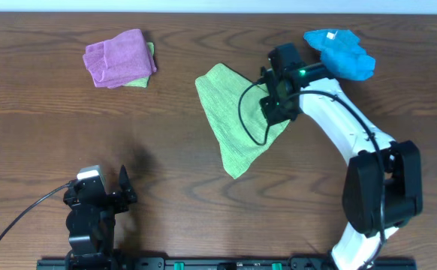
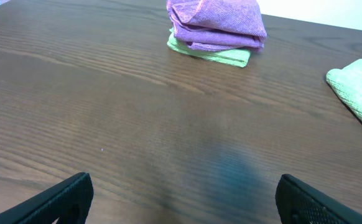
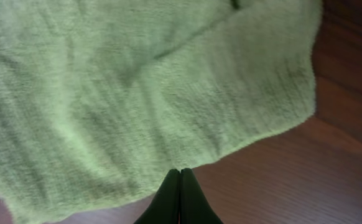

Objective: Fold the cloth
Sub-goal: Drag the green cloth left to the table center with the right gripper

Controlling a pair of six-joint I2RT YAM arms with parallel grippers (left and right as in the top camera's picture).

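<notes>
table [image 1: 173, 150]: dark wood, all the cloths lie on it, well apart from each other except for the stacked pair at the back left.
right arm [image 1: 339, 127]: reaches from the front right to mid-table, wrist over the right edge of the work cloth. Likely there because that edge is the one to lift.
green cloth [image 1: 230, 112]: task item, mid-table, lying flat. Rough triangle shape, wide end at the back, point toward the front. Looks partly folded or skewed, not a neat rectangle, so I judge the fold unfinished.
blue cloth [image 1: 342, 52]: bunched at the back right, just beyond the right wrist. Not touching the green one, probably waiting its turn.
purple cloth [image 1: 117, 56]: folded, back left, on top of a folded pale green cloth [image 2: 215, 56]. Looks like a done pile, kept out of the work area.
left gripper [image 2: 184, 180]: fingers spread wide, nothing between them, well above bare table at the front left. Far from the green cloth, so parked, leaving the job to the other arm.
right gripper [image 3: 180, 177]: fingers pressed together, tips over the hem of the green cloth. Can't tell if any fabric is pinched. Placement fits a grab at the edge to drag it over.
risk: a thin hem could slip out if the pinch is shallow.
</notes>
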